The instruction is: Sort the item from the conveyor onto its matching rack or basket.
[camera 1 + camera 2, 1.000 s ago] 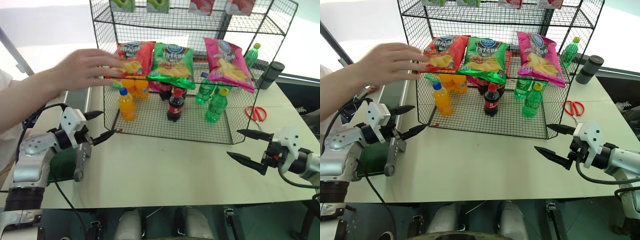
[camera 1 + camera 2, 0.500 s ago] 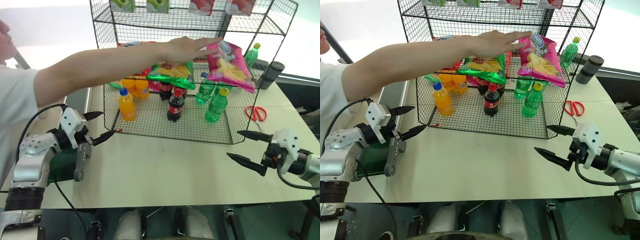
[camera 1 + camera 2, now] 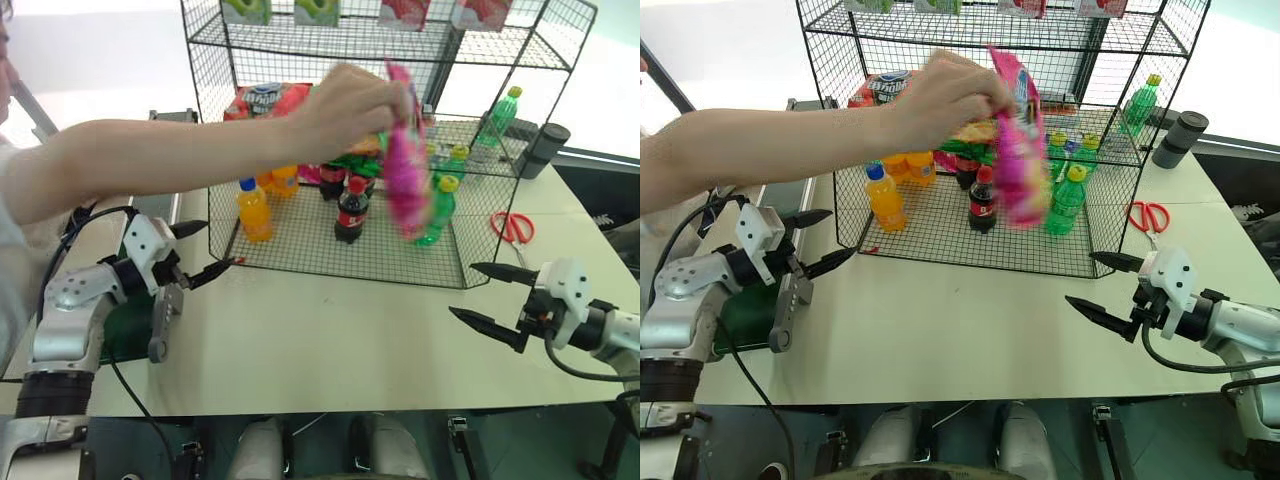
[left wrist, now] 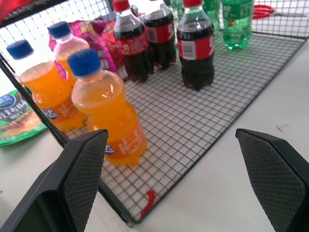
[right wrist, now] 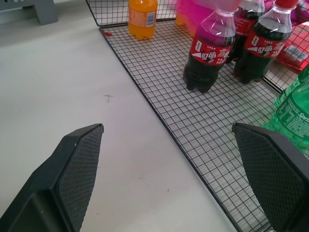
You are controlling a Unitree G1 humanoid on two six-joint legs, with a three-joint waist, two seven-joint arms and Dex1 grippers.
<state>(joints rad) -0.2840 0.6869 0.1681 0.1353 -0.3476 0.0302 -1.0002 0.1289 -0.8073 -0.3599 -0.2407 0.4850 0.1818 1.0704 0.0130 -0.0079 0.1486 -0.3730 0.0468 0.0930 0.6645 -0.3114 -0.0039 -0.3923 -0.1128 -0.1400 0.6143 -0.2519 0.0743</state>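
A person's hand (image 3: 345, 100) grips the magenta-pink crisp bag (image 3: 405, 165) by its top, so it hangs upright and blurred in front of the black wire rack (image 3: 300, 45). My left gripper (image 3: 225, 244) hovers open by the rack's front left corner, holding nothing. At the right, my right gripper (image 3: 461, 290) is open over the table, short of the rack's front right corner, with nothing in it. In the left wrist view both black fingers (image 4: 79, 169) stand wide apart. The conveyor's dark green belt (image 3: 745, 315) shows under my left arm.
A red crisp bag (image 3: 265, 100) and a green one (image 3: 355, 160) lie on the rack's middle tier. Orange bottles (image 3: 253, 210), cola bottles (image 3: 350, 210) and green bottles (image 3: 435, 210) stand on the bottom tier. Red scissors (image 3: 512, 225) and a dark cup (image 3: 545, 148) sit at the right.
The person's hand reached across the rack, took the pink bag off the middle tier and lifted it out forward. Neither of my grippers has moved.
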